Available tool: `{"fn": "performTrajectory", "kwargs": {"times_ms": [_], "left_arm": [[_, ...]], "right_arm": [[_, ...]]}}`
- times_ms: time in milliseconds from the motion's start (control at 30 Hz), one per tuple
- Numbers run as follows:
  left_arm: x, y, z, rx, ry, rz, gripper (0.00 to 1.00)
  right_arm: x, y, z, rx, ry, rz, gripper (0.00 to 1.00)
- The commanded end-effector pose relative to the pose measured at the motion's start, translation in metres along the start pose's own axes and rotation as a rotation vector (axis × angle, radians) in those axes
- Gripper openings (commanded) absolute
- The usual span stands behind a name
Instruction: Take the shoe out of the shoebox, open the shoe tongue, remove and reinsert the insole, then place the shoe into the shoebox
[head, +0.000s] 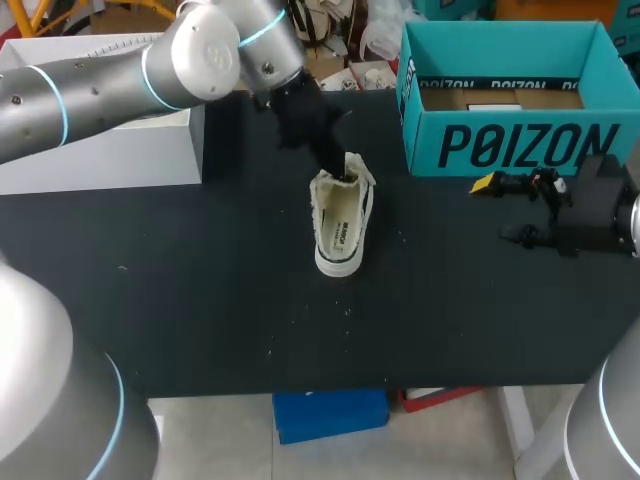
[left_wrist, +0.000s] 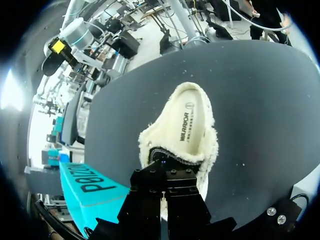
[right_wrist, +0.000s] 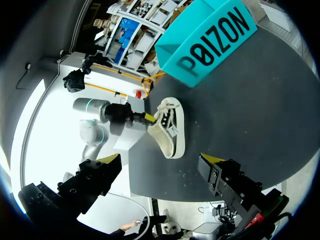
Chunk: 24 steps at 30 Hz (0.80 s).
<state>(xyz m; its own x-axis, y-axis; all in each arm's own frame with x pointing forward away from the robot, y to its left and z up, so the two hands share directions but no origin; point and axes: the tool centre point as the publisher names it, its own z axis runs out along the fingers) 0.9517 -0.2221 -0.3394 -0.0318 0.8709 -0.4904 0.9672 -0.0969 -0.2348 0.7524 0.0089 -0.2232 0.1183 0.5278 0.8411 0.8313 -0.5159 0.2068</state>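
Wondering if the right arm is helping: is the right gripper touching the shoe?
Apart. The head view shows the right gripper in front of the shoebox, with bare black table between it and the shoe.

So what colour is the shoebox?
The shoebox is teal with black lettering, clearest in the head view.

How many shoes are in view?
1. The shoe stands on the table, outside the shoebox; part of the box's inside is hidden.
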Motion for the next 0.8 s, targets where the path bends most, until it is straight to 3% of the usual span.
{"fn": "performTrajectory", "kwargs": {"times_ms": [33, 167, 333, 600, 800], "left_arm": [[0.010, -0.004, 0.015, 0.023, 0.032, -0.003, 0.00], [0.022, -0.016, 0.035, 0.074, 0.074, -0.006, 0.00], [0.022, -0.022, 0.044, 0.097, 0.087, 0.002, 0.00], [0.005, -0.027, -0.010, 0.035, 0.049, 0.043, 0.00], [0.006, -0.044, -0.048, 0.020, 0.087, 0.052, 0.00]], "right_arm": [[0.001, 0.000, 0.001, -0.002, -0.002, 0.001, 1.00], [0.001, 0.000, 0.001, -0.002, -0.002, 0.001, 1.00], [0.001, 0.000, 0.001, -0.002, -0.002, 0.001, 1.00], [0.001, 0.000, 0.001, -0.002, -0.002, 0.001, 1.00], [0.001, 0.000, 0.001, -0.002, -0.002, 0.001, 1.00]]}}
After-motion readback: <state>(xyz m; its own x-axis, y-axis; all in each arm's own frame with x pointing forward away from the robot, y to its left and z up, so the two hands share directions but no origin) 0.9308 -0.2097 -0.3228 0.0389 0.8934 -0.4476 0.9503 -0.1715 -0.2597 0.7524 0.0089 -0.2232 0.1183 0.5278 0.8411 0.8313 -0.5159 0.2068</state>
